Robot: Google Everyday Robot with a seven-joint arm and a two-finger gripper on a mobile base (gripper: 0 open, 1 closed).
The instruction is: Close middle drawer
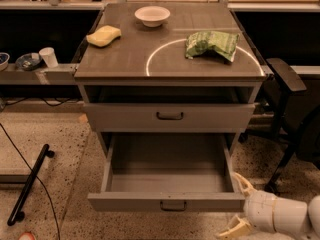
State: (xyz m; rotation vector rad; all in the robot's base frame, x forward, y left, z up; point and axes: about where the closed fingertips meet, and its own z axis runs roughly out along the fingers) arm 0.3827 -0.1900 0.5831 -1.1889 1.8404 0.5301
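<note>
The cabinet top (165, 64) carries a white bowl (152, 15), yellow sponge (104, 35) and green bag (212, 43); the gripper (229, 205) hangs low right, near the floor (65, 149).

Tool (236, 206) low, right of middle drawer (170, 179); its front stands unobstructed.

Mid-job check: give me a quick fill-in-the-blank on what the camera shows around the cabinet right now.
1. The middle drawer is pulled wide ____.
2. The pincer, fingers spread, sits low by the ____ end of that drawer's front.
3. On the cabinet top, the green bag lies across a white ____.
4. The sponge near the white bowl is ____.

Missing words: open; right; circle; yellow
</note>
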